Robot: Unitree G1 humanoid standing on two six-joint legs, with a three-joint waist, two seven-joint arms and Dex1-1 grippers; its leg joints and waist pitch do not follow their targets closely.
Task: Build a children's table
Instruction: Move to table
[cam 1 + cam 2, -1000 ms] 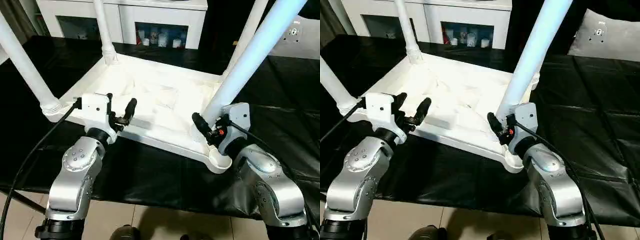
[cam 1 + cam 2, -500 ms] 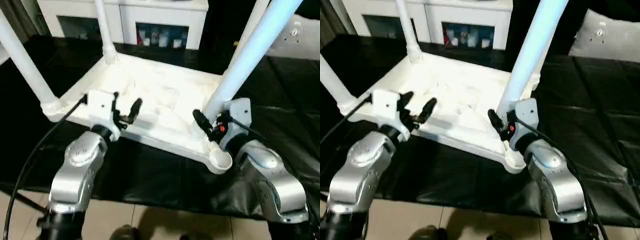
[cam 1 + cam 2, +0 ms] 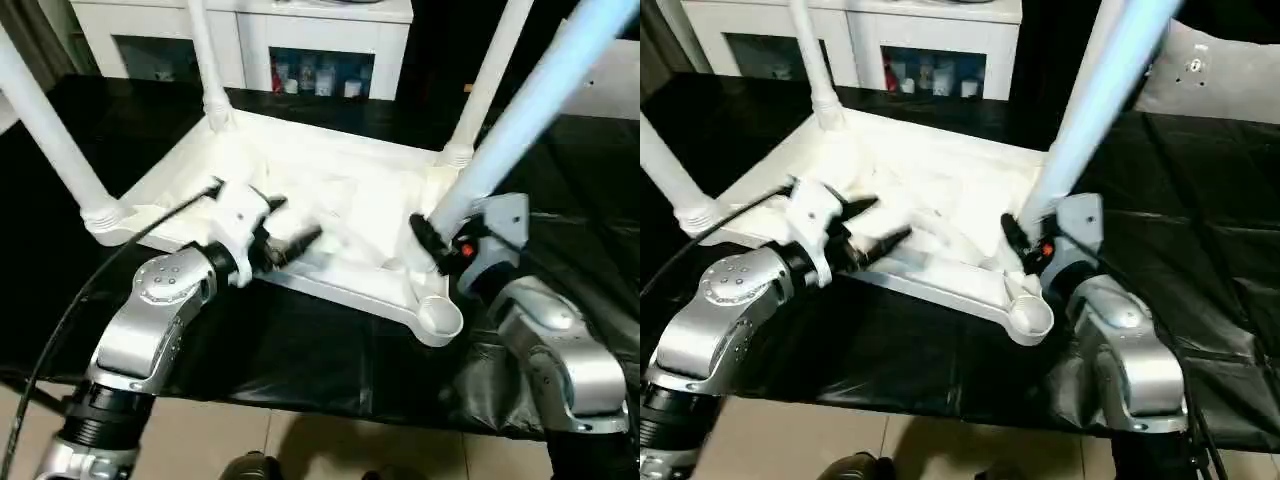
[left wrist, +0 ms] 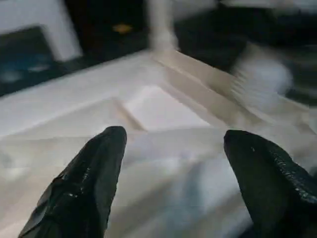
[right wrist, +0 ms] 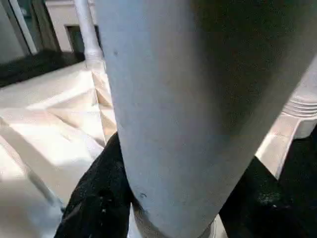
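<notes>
while right pincer clamps table leg, left pincer gapes empty over tabletop.

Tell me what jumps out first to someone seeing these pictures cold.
A white children's table lies upside down on a black sheet, its legs pointing up. The right gripper is closed round the near right leg just above its corner socket, while the left gripper hangs open above the ribbed underside near the front edge, holding nothing. Behind stands a white cabinet with glass doors.
</notes>
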